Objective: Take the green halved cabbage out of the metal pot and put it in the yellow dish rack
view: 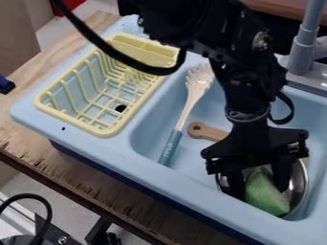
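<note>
risks, l to r: the black cable (121, 56) loops over the dish rack (107, 132), so a big arm swing might snag the rack's edge. the slotted spoon (193, 91) lies at a slant; a sideways knock could slide it. the wooden handle (207, 132) runs partly behind the arm, prob. easy to bump. at r, the gripper (260, 190) is down at the metal bowl (299, 182), w/ the green piece (267, 197) right at it; can't tell if it has a hold. an off-centre push might tip the bowl or squirt the piece sideways, esp. if its surface is slick.

containers, l to r: yellow rack, slatted, on the sink's l side; blue sink (191, 184) basin w/ spoon, handle & bowl; bowl w/ green piece inside.
</note>
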